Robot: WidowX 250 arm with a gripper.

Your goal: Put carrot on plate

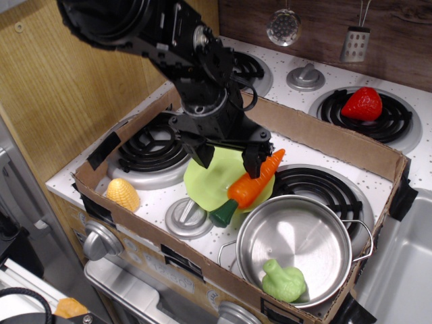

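With the carrot [251, 184] lying free across the right edge of the plate [212, 181] at frame centre, we should lift our open gripper [228, 153] straight up, avoiding the nearby pan [295, 248].

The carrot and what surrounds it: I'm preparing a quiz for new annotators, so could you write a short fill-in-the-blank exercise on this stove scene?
1. The carrot lies across the edge of the lime-green ____, its green top pointing toward the front of the stove.
2. The gripper above it has its fingers ____, holding nothing.
3. The steel pan holds a green toy ____.
4. The strawberry sits on the back-right ____.

Missing words: plate; open; vegetable; burner
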